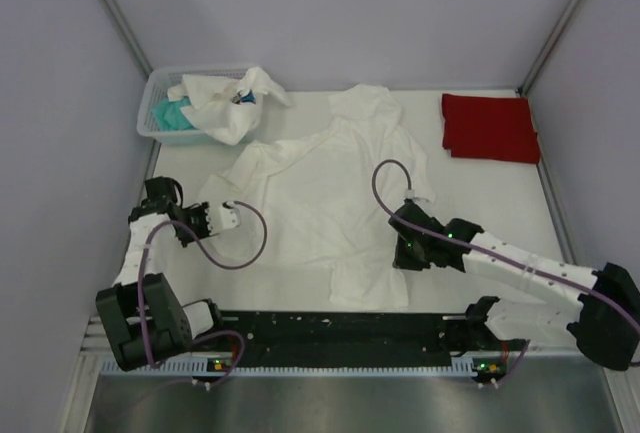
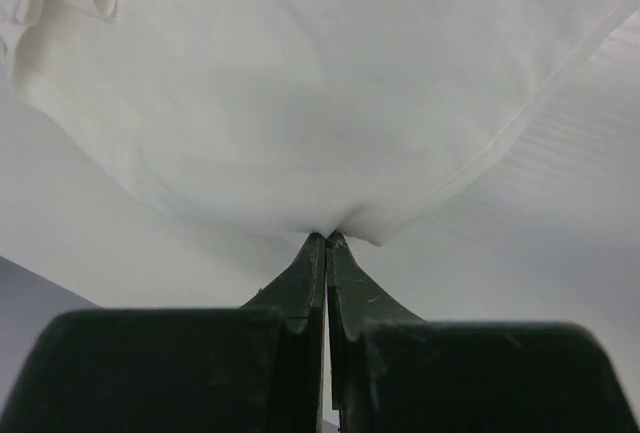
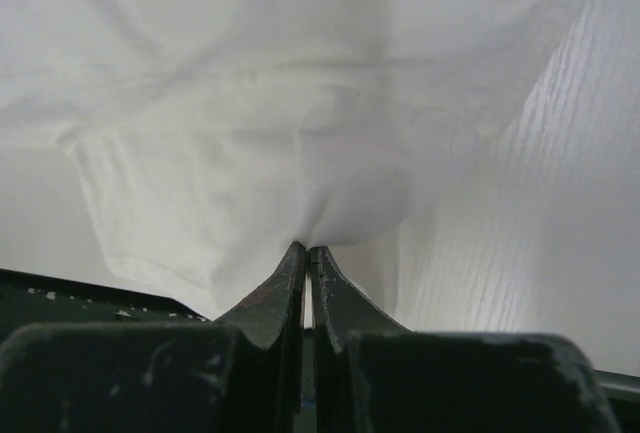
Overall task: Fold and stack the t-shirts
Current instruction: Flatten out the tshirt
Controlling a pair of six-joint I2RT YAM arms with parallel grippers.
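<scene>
A large white t-shirt (image 1: 320, 193) lies spread and rumpled in the middle of the table. My left gripper (image 1: 232, 216) is at its left edge, shut on a pinch of the white cloth (image 2: 300, 83), and in the left wrist view the left gripper (image 2: 327, 237) has its tips pressed together at the hem. My right gripper (image 1: 400, 241) is at the shirt's lower right side, also shut on a fold of the white cloth (image 3: 250, 73), which bulges just above the tips of the right gripper (image 3: 306, 247). A folded red t-shirt (image 1: 490, 128) lies at the back right.
A small white plastic basket (image 1: 155, 123) stands at the back left, holding crumpled white cloth (image 1: 225, 103) and teal cloth (image 1: 172, 113) that spill over its rim. A black rail (image 1: 340, 328) runs along the table's near edge between the arm bases. Grey walls enclose the table.
</scene>
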